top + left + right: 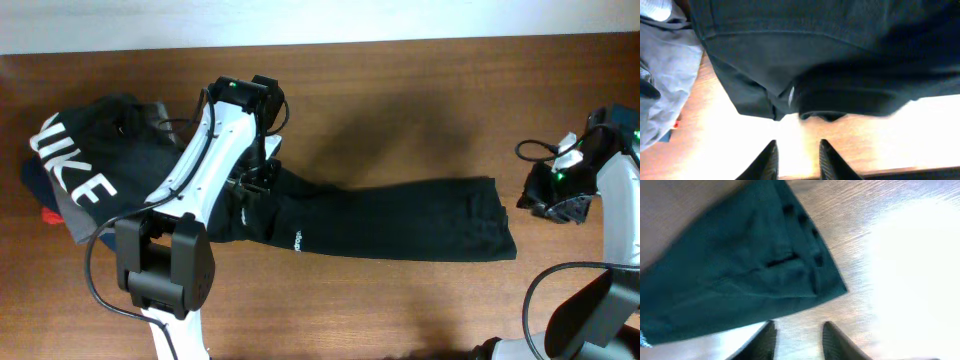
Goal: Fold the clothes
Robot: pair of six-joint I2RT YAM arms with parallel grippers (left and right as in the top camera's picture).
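Background: a brown wooden bench (400, 120) is filling the overhead view, with a pale strip of wall (300, 20) running along its far edge.
Clothes: the black T-shirt (400, 220) is lying flat on the bench near the middle, forming a long narrow band running left to right.
Shirt detail: a tiny white logo (297, 240) is showing on the front edge, towards the left end; the right end is sitting square and layered in the right wrist view.
Left claw: the left claw (797, 160) is hovering over the shirt's left end, fingers parted, gripping nothing.
Right claw: the right claw (797, 341) is hanging off the shirt's right end, apart from the cloth, fingers parted with only bench showing between them.
Surroundings: a black garment with white NIKE letters (80, 170) is sitting in a heap at the far left, a grey garment (665, 90) bunching beside it, both clear of the work.
Progress: judging by the band shape, the lengthwise folding is looking done; the crosswise folding, end over end into a compact packet, is looking left to do.
Next need: each claw is likely needing a fresh pinch on an end of the band.
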